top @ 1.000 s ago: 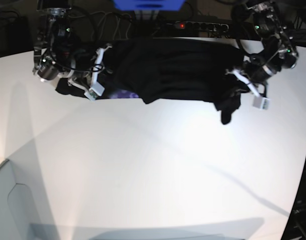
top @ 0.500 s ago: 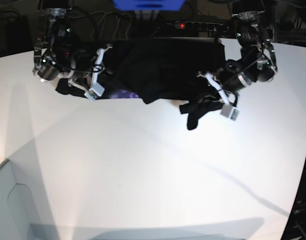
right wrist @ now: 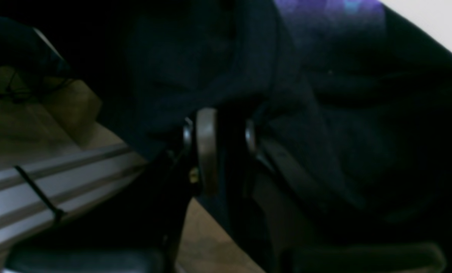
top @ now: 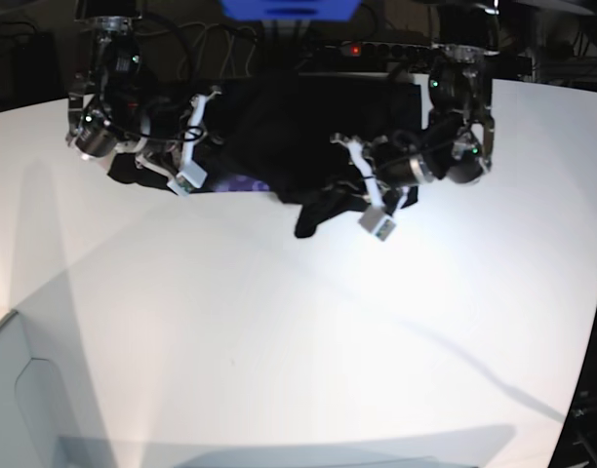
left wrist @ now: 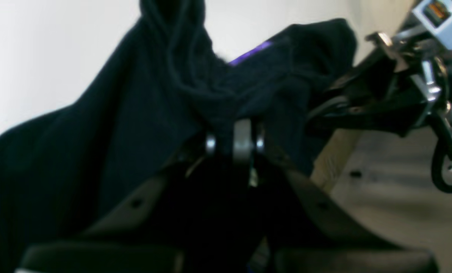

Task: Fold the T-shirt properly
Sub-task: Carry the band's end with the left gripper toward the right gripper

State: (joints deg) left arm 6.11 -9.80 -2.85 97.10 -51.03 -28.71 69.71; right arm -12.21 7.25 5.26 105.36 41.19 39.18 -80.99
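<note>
The T-shirt (top: 308,136), black with a sliver of purple print showing, lies bunched along the far edge of the white table (top: 298,341), stretched between the two arms. The left claw (left wrist: 234,142) is clamped on a gathered fold of the fabric, lifted above the table. The right claw (right wrist: 218,140) is clamped on cloth at the table's edge.

left fingers (left wrist: 234,142) pinched together, right fingers (right wrist: 207,148) slightly parted
</note>
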